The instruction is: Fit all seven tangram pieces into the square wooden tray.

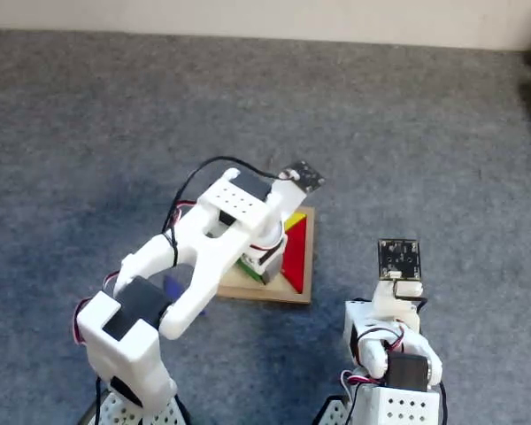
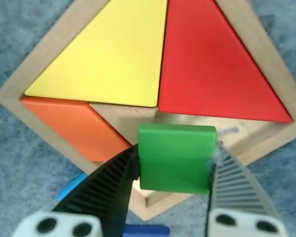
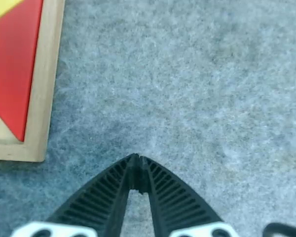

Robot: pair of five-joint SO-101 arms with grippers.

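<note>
The square wooden tray holds a large yellow triangle, a large red triangle and an orange piece. My left gripper is shut on a green square piece, held just over the tray's bare wooden floor. From above, the left arm covers most of the tray, with red and a bit of green showing. My right gripper is shut and holds nothing, over carpet beside the tray's edge.
Two blue pieces lie on the carpet outside the tray, a light blue one and a darker one; a blue piece also shows under the left arm. Grey carpet stretches open around the tray.
</note>
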